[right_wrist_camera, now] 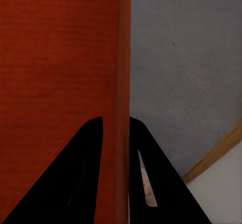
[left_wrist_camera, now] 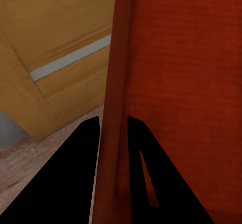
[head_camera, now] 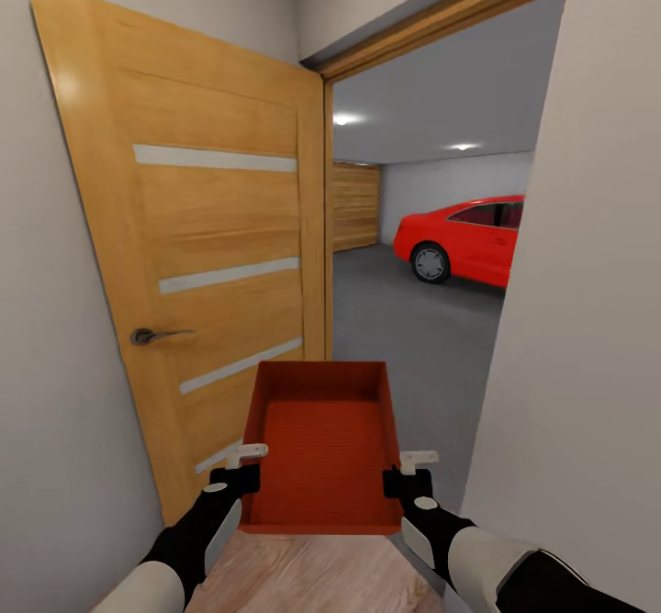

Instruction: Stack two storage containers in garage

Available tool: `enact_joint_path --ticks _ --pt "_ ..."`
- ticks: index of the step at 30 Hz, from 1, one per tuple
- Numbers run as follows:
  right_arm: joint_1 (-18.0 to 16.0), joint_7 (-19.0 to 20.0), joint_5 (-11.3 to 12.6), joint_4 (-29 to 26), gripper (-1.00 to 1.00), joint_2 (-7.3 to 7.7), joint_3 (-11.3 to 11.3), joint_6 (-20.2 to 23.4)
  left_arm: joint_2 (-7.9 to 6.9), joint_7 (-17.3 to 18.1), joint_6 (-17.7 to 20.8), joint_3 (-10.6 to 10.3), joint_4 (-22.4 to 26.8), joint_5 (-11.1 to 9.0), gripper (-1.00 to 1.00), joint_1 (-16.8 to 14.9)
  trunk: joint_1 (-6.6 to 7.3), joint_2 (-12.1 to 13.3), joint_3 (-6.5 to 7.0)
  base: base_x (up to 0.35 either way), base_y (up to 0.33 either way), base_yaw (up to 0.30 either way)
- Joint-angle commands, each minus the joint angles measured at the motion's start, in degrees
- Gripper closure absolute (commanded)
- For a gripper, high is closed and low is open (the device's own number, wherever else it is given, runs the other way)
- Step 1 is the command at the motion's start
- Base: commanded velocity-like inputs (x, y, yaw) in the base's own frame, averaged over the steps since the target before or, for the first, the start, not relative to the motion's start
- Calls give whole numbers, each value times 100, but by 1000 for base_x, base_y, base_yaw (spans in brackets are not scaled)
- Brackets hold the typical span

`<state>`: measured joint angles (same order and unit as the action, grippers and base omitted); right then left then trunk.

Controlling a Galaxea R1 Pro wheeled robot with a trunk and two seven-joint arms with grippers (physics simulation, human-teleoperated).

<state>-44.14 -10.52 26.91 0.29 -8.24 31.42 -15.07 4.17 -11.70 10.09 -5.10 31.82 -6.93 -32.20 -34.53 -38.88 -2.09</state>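
Wood-plank floor (head_camera: pixel 312 572) ends at the open door (head_camera: pixel 211 255). Left claw (head_camera: pixel 240 466) and right claw (head_camera: pixel 411 471) each pinch a side wall of the storage container (head_camera: pixel 321 448), carried level toward the garage floor (head_camera: pixel 413 328) beyond; next, roll through past the door.

Open wooden door (head_camera: pixel 207 255) with four pale horizontal strips and a dark lever handle (head_camera: pixel 156 334) at left. Red car (head_camera: pixel 468 239) beyond the doorway, partly hidden by white wall (head_camera: pixel 588 319). Two ceiling lights (head_camera: pixel 347 119) lit.
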Motion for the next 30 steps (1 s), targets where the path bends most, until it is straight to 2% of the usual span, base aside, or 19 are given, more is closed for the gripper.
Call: enact_joint_path --ticks 1,21,30 --pt "-7 -29 113 7 100 21 -5 -49 -13 -263 46 -8 10 16 100 -5 -4 -9 -10 204 258 -49" --pt "-7 -29 113 7 100 16 -5 -44 -13 -263 46 -8 15 22 100 -5 -4 -9 -10 204 257 -253" --pt "-7 -29 113 7 100 20 -5 -45 -13 -263 38 -17 26 25 100 -5 -4 -9 -10 204 152 -220"
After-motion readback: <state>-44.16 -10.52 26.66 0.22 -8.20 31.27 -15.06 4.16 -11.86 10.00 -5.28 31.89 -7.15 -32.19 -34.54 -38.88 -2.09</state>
